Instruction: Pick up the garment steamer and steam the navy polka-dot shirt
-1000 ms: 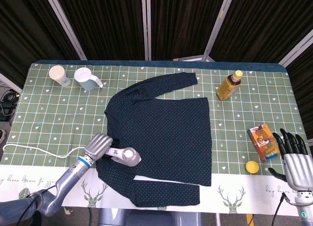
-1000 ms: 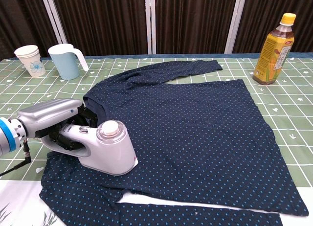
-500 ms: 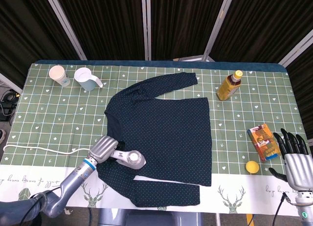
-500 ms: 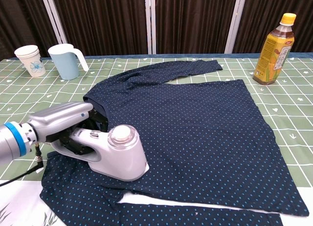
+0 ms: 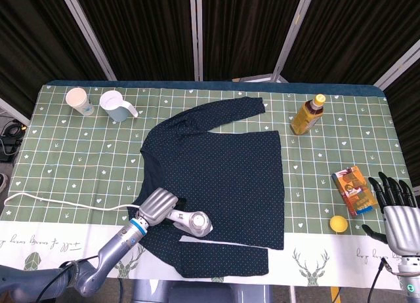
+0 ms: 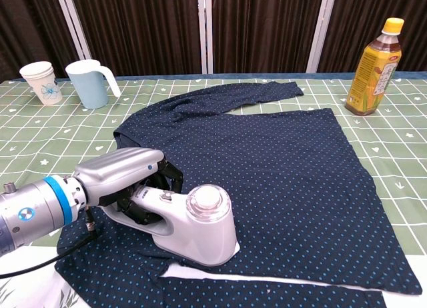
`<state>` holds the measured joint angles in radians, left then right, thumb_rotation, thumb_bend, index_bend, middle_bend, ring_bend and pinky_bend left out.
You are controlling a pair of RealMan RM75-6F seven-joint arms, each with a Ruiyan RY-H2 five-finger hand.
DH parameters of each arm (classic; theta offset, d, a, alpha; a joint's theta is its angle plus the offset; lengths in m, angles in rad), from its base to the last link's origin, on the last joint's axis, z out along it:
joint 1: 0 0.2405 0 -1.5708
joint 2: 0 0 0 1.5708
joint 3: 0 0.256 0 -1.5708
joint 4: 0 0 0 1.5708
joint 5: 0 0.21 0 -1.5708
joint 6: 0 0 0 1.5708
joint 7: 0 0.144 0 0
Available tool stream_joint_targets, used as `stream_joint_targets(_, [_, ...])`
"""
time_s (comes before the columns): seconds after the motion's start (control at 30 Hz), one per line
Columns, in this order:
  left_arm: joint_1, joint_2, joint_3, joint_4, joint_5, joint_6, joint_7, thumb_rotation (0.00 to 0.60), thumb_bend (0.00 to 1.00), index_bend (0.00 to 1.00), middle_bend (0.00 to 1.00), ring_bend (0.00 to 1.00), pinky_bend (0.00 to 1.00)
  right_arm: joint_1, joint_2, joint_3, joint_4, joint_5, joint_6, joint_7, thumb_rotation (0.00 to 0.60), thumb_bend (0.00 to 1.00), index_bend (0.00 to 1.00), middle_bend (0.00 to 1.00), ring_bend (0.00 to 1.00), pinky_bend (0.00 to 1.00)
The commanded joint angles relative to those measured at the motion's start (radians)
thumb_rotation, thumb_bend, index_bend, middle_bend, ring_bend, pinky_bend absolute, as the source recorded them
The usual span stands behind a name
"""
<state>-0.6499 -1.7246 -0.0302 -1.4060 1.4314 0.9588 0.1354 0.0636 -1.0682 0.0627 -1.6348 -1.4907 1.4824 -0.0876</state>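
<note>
The left hand (image 6: 127, 178) grips the garment steamer (image 6: 190, 223), which sits on the near left part of the navy polka-dot shirt (image 6: 267, 168), so the steaming is going on and next it should slide across to the right, while the right hand (image 5: 397, 214) waits released.

Steamer (image 6: 193, 223) on the shirt's (image 5: 223, 178) near-left part, cups (image 5: 79, 100) far left, bottle (image 5: 308, 115) far right.

Head view looks straight down; chest view low, forward, sharing the shirt (image 5: 216, 185).
</note>
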Motion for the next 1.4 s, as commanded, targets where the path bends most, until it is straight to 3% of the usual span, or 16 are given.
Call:
stream_joint_targets(0.03, [0.001,0.002,0.0,0.001,-0.003,0.002,0.004,0.6,0.63,0.97,0.83,0.75,0.99,0.0,0.0,0.0,0.0,0.0,0.0,-0.001,0.6,0.0,0.0,0.0,0.0,0.0])
stream_joint_targets(0.8, [0.05,0.107,0.026,0.116,0.014,0.044,-0.132,0.6,0.63,0.97,0.83,0.75,0.98,0.002,-0.007,-0.003,-0.006,-0.003,-0.003,-0.022,0.6,0.0,0.0,0.0,0.0,0.0])
stream_joint_targets(1.07, [0.056,0.116,0.025,0.156,0.025,0.053,-0.187,0.6,0.63,0.97,0.83,0.75,0.98,0.001,-0.005,-0.004,-0.008,-0.005,-0.003,-0.021,0.6,0.0,0.0,0.0,0.0,0.0])
stream_joint_targets(1.4, [0.041,0.081,0.021,0.123,0.041,0.044,-0.171,0.6,0.63,0.97,0.83,0.75,0.98,0.0,-0.002,-0.003,-0.008,-0.002,-0.002,-0.013,0.6,0.0,0.0,0.0,0.0,0.0])
